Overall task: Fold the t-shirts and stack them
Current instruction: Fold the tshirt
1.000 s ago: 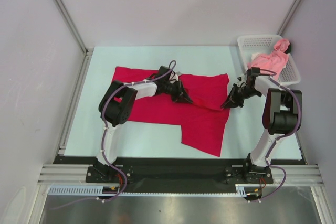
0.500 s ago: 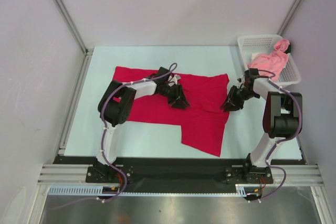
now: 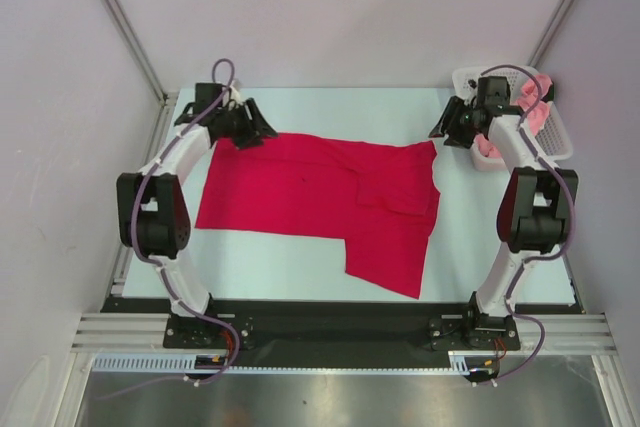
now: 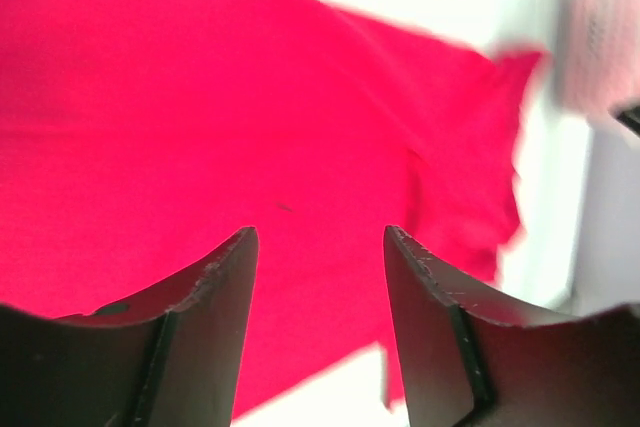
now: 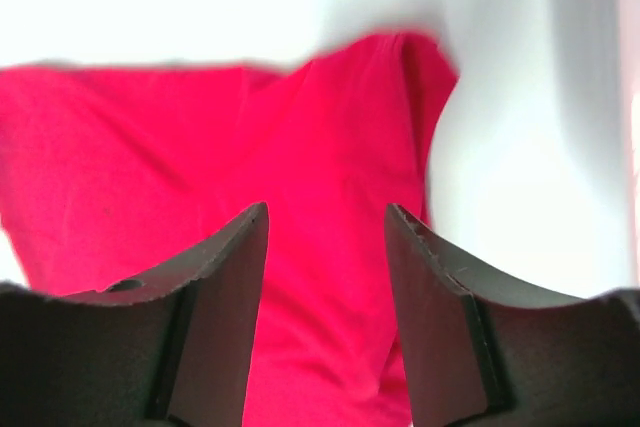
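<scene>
The pale counter (image 3: 300,107) carries the crimson t-shirt (image 3: 320,197), spread flat across its middle with one flap reaching toward the near edge. A white mesh basket (image 3: 490,71) fills the far right corner and holds the crumpled pink t-shirt (image 3: 541,85). The right arm crosses over the basket. The left pincer (image 4: 320,237) hangs by the far left corner and the right pincer (image 5: 327,212) beside the basket, both spread and empty.
</scene>
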